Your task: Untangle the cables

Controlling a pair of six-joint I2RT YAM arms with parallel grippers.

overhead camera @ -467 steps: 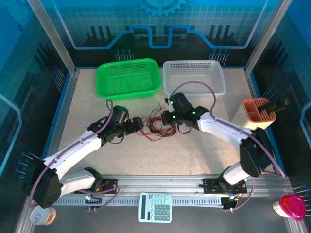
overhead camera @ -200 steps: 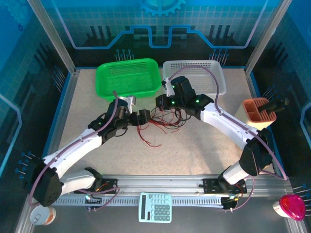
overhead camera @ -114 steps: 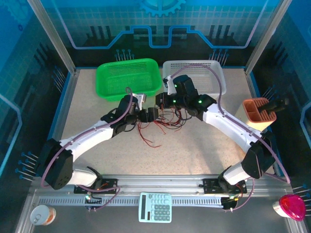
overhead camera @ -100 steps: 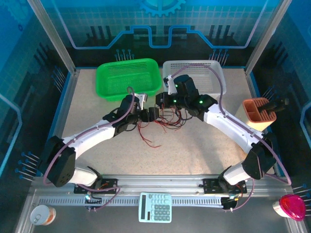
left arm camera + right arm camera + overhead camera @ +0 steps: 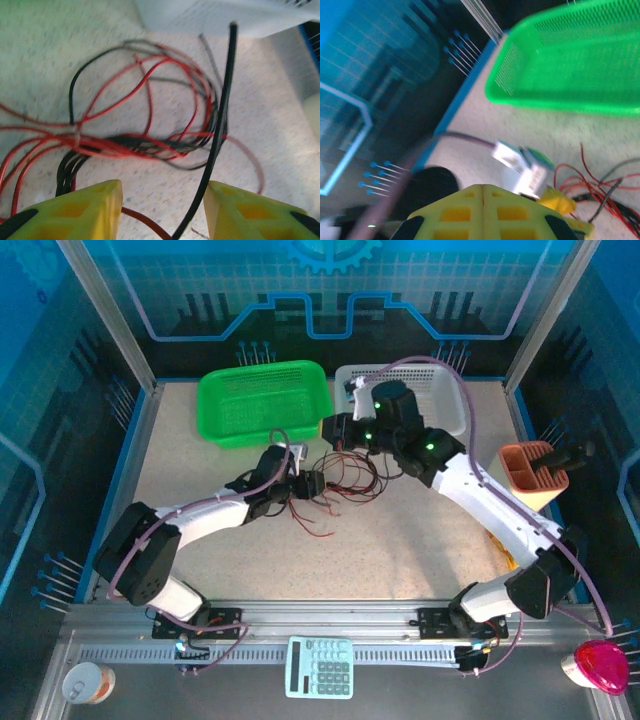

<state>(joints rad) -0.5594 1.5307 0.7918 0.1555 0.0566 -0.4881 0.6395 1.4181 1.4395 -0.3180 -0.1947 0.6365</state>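
Fingers of the left gripper (image 5: 161, 194) stand partly apart, with a black strand of the cables (image 5: 145, 142) running through the gap, not pinched. The right gripper (image 5: 482, 192) is closed tight, fingers flush; whether it has a wire I can't tell. The red and black tangle lies on the table (image 5: 400, 540) between both arms, just in front of the green basket (image 5: 262, 400) and the white basket (image 5: 450, 405).
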